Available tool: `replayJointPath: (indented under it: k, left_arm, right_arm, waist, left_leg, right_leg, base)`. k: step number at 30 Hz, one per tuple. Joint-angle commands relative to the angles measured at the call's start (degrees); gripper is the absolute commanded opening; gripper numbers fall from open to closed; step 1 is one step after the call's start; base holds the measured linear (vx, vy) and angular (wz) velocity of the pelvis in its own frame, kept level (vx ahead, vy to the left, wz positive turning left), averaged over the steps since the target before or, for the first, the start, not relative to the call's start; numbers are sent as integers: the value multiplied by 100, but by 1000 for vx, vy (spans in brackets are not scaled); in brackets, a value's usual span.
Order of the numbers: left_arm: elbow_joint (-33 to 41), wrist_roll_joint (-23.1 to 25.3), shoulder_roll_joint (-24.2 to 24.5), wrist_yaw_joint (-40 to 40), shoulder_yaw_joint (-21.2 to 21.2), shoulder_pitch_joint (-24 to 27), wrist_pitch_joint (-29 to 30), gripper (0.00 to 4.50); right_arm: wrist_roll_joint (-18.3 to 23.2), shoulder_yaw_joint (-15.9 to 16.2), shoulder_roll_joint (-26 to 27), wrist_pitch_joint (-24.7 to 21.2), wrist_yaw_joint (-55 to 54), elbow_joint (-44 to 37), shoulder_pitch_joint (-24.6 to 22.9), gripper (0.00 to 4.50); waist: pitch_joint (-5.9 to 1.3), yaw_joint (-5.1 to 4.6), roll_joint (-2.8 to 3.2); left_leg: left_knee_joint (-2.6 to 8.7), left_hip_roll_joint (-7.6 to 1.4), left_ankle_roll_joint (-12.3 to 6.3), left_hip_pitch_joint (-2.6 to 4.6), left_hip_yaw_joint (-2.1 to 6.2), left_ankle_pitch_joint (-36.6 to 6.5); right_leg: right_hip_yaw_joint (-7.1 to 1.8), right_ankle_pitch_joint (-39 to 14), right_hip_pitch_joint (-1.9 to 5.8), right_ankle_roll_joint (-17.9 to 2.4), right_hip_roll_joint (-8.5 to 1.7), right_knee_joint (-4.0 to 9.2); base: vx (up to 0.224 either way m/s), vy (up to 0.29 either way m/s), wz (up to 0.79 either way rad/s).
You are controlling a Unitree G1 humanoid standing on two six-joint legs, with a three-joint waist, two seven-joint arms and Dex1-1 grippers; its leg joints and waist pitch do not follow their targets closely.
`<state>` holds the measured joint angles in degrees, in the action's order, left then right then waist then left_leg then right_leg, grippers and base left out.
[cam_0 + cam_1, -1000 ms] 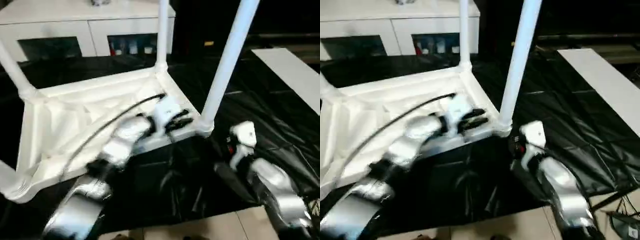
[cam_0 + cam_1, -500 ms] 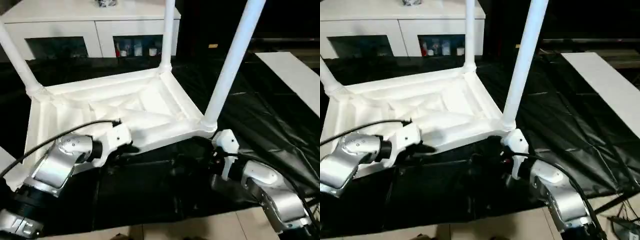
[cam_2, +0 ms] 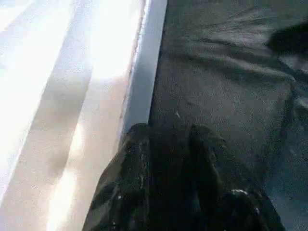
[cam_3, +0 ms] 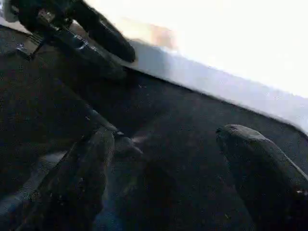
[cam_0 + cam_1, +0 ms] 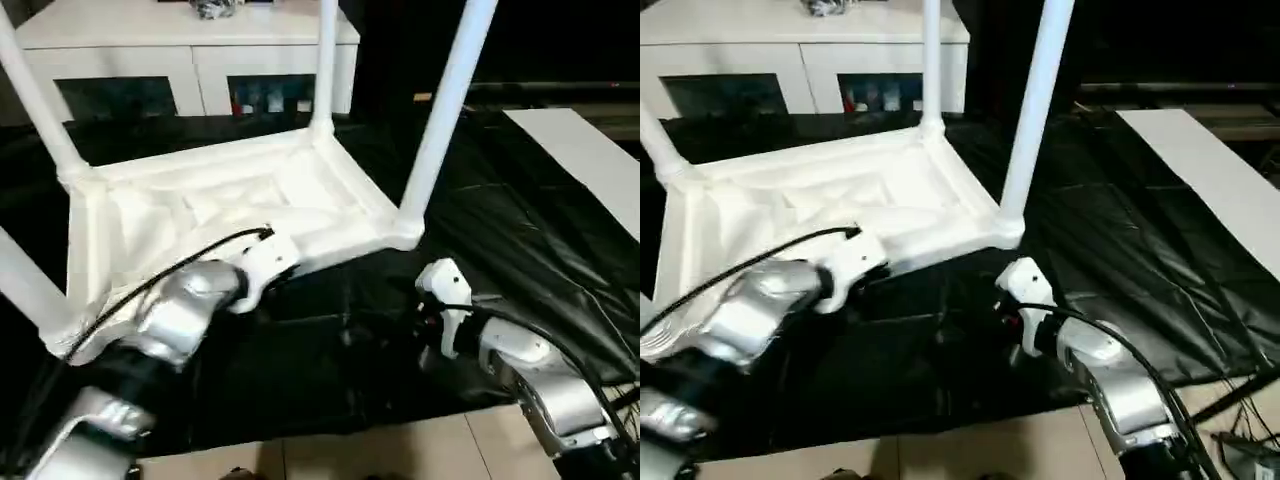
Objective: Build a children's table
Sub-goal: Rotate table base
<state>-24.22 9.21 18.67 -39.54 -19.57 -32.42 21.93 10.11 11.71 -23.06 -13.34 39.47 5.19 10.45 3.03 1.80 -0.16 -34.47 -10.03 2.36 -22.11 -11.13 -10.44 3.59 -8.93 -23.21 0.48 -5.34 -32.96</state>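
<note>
I see the white plastic rectangular table top [image 5: 230, 200] lying upside down on the black crinkled plastic sheet [image 5: 520, 230] that covers a work table, its ribbed underside facing up. Long tapered white tube legs stand in its corner sockets: one at the near right corner [image 5: 440, 120], one at the far right corner [image 5: 325, 60], one at the far left corner [image 5: 35, 100], and one at the near left corner [image 5: 25, 285]. My left tool [image 3: 171, 144] sits at the near long edge of the top, roughly midway along it, just beside the rim; in the left wrist view its two black fingers [image 3: 207, 159] stand close together with only a narrow gap, pinching nothing that I can make out, with the white edge alongside them. My right tool [image 4: 163, 149] hovers low over the black sheet just near of the near right corner socket, and its fingers [image 4: 260, 159] are spread wide with only sheet between them; the left tool's dark fingers show at the white rim beyond. At the far side stands a white cabinet with glass doors [image 5: 190, 60], and a flat white board [image 5: 585, 150] lies on the sheet at the far right. A strip of pale tiled floor [image 5: 330, 455] shows at the near edge.
</note>
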Motion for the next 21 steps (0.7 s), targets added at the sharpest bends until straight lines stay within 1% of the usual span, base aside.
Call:
replayJointPath:
  k: [1, 2, 3, 4, 5, 6, 7, 8, 9, 10, 11, 12, 13, 14, 15, 16, 17, 18, 19, 20, 21]
  left_arm:
    - [-566, 192, -161, 768, 97, -345, -329, 148]
    - [-566, 192, -161, 768, 97, -345, -329, 148]
    - [-764, 230, -246, 942, 154, -417, -425, 148]
    - [-1024, 303, -313, 1202, 180, -506, -594, 148]
    - [-1413, 381, -420, 1591, 253, -629, -867, 148]
    - [-1549, 408, -455, 1727, 279, -670, -968, 148]
    - [-1776, 420, -499, 1982, 328, -736, -1138, 148]
    - [-2045, 429, -537, 2409, 413, -800, -1418, 148]
    - [-2135, 439, -545, 2603, 450, -817, -1545, 148]
    - [-2248, 425, -556, 2769, 494, -842, -1674, 148]
    - [-2248, 425, -556, 2769, 494, -842, -1674, 148]
    - [-2376, 394, -575, 3138, 609, -851, -1982, 148]
    - [-2385, 393, -576, 3155, 614, -853, -2000, 148]
    - [-2448, 384, -584, 3271, 641, -865, -2119, 148]
    - [-2309, -44, -793, 3223, 1051, -758, -2633, 148]
    - [-2309, -44, -793, 3223, 1051, -758, -2633, 148]
    - [-2048, -342, -922, 3041, 1273, -598, -2898, 148]
    - [-1908, -523, -992, 2940, 1379, -478, -3131, 148]
    - [-1901, -533, -996, 2935, 1384, -470, -3145, 148]
    - [-1807, -606, -1014, 2905, 1409, -384, -3230, 148]
    - [-1554, -814, -1048, 2837, 1467, -140, -3475, 148]
  right_arm:
    - [-139, -90, 7, 58, -128, 118, 111, 383]
    - [-139, -90, 7, 58, -128, 118, 111, 383]
    - [-158, -103, 21, 72, -154, 147, 125, 383]
    - [-183, -112, 33, 86, -188, 179, 141, 383]
    - [-210, -122, 49, 105, -227, 218, 161, 383]
    - [-219, -124, 54, 110, -239, 229, 168, 383]
    - [-226, -121, 57, 115, -245, 238, 171, 383]
    - [-227, -123, 66, 117, -256, 238, 169, 383]
    - [-227, -126, 72, 117, -265, 237, 167, 383]
    - [-230, -127, 77, 127, -276, 250, 170, 383]
    - [-230, -127, 77, 127, -276, 250, 170, 383]
    - [-245, -121, 85, 153, -298, 271, 173, 383]
    - [-247, -121, 85, 155, -299, 272, 173, 383]
    - [-256, -121, 91, 163, -302, 277, 173, 383]
    - [-269, -122, 107, 179, -312, 277, 160, 383]
    - [-269, -122, 107, 179, -312, 277, 160, 383]
    - [-276, -120, 115, 194, -319, 274, 149, 383]
    - [-286, -116, 123, 213, -327, 268, 137, 383]
    - [-287, -116, 123, 214, -327, 267, 136, 383]
    - [-287, -118, 128, 219, -331, 263, 133, 383]
    - [-286, -123, 138, 239, -347, 254, 127, 383]
  waist:
    - [-313, -33, -32]
    - [-313, -33, -32]
    - [-319, -33, -40]
    - [-317, -37, -47]
    - [-309, -51, -49]
    - [-330, -42, -41]
    - [-338, -43, -46]
    - [-337, -59, -38]
    - [-345, -56, -36]
    - [-361, -79, -41]
    - [-378, -93, -40]
    - [-380, -96, -27]
    - [-389, -109, -39]
    - [-396, -112, -43]
    - [-402, -95, -31]
    - [-415, -85, -37]
    - [-420, -50, -9]
    - [-426, -40, -22]
    - [-441, -20, -31]
    - [-450, -4, -22]
    - [-459, 27, -10]
  left_leg:
    - [476, -253, -3, 158, 222, -2505]
    - [476, -253, -3, 158, 222, -2505]
    - [474, -245, -38, 133, 225, -2458]
    - [472, -243, -49, 135, 224, -2437]
    - [457, -215, -84, 123, 217, -2425]
    - [447, -216, -78, 140, 224, -2435]
    - [470, -241, -91, 113, 244, -2370]
    - [488, -239, -121, 66, 254, -2314]
    - [488, -238, -134, 53, 263, -2297]
    - [505, -256, -140, 39, 276, -2251]
    - [509, -266, -173, 27, 279, -2145]
    - [505, -265, -194, 25, 278, -2104]
    - [494, -268, -233, 44, 257, -2048]
    - [479, -265, -294, 40, 238, -1923]
    - [462, -260, -361, 43, 222, -1790]
    - [449, -266, -389, 47, 211, -1702]
    - [438, -281, -451, 65, 200, -1534]
    - [433, -291, -486, 53, 196, -1445]
    - [418, -297, -556, 43, 187, -1268]
    - [408, -299, -593, 53, 182, -1166]
    - [389, -311, -724, 50, 177, -825]
  right_leg:
    - [-142, -3389, 96, -471, -302, 592]
    - [-142, -3389, 96, -471, -302, 592]
    - [-126, -3434, 112, -412, -305, 606]
    - [-122, -3447, 112, -401, -309, 611]
    - [-99, -3514, 104, -335, -282, 641]
    - [-88, -3495, 112, -324, -290, 633]
    - [-87, -3375, 152, -357, -314, 621]
    - [-76, -3253, 182, -363, -303, 603]
    - [-71, -3171, 194, -368, -302, 597]
    - [-76, -2919, 219, -428, -305, 559]
    - [-88, -2608, 233, -540, -308, 528]
    - [-94, -2459, 231, -604, -304, 515]
    - [-110, -2199, 221, -730, -299, 495]
    - [-124, -1970, 226, -860, -298, 465]
    - [-130, -1804, 238, -972, -309, 454]
    - [-134, -1684, 247, -1046, -318, 443]
    - [-147, -1403, 236, -1203, -322, 411]
    - [-148, -1254, 252, -1278, -329, 397]
    - [-150, -994, 263, -1353, -315, 346]
    - [-153, -846, 260, -1383, -306, 322]
    - [-159, -332, 282, -1504, -299, 252]
  base:
    - [0, 0, 0]
    - [0, 0, 0]
    - [0, 0, 0]
    - [0, 0, 0]
    - [0, 0, 0]
    - [0, 0, 0]
    - [0, 0, 0]
    - [0, 0, 0]
    - [0, 0, 0]
    - [0, 0, 0]
    - [0, 0, 0]
    - [0, 0, 0]
    - [0, 0, 0]
    - [0, 0, 0]
    - [0, 0, 0]
    - [0, 0, 0]
    - [0, 0, 0]
    - [56, -6, 4]
    - [62, -6, 1]
    - [89, -10, 1]
    - [59, -7, 0]
